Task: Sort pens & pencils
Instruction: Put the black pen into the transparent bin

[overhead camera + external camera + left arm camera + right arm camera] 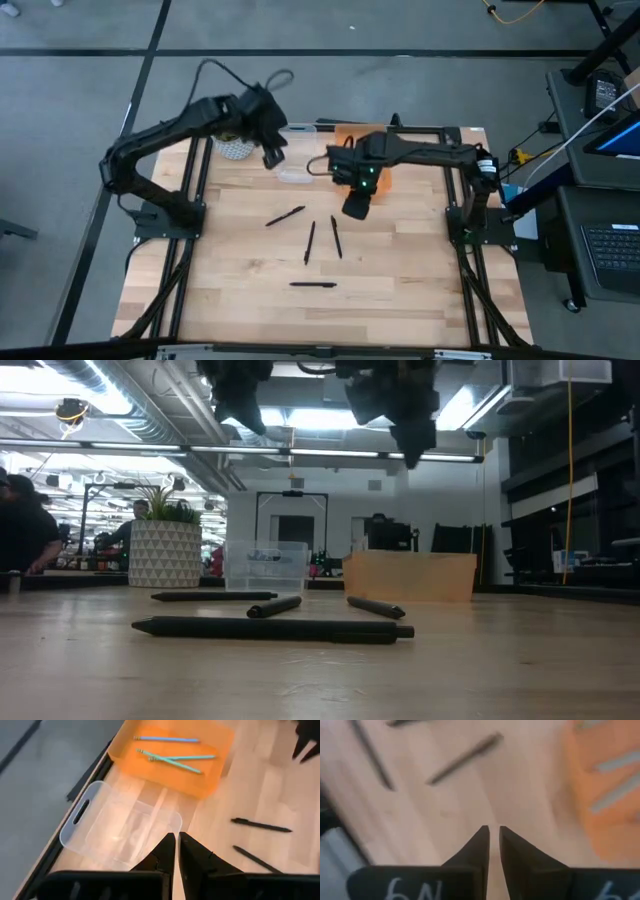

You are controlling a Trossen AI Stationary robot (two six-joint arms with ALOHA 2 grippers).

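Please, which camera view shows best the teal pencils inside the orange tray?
The left wrist view: the teal pencils lie sharp and unhidden in the orange tray. The right wrist view shows them only blurred. In the high view the right arm covers the tray; in the low view its wall hides them.

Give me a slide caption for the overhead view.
Four black pens lie on the table; both arms hover near the orange tray and clear bin.

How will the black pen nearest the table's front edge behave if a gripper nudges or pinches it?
The black pen is a thin straight stick lying flat on the smooth wooden table, so a sideways nudge would probably roll it. It looks rigid and likely light. Being far slimmer than a gripper, an off-centre pinch might let it pivot or slip.
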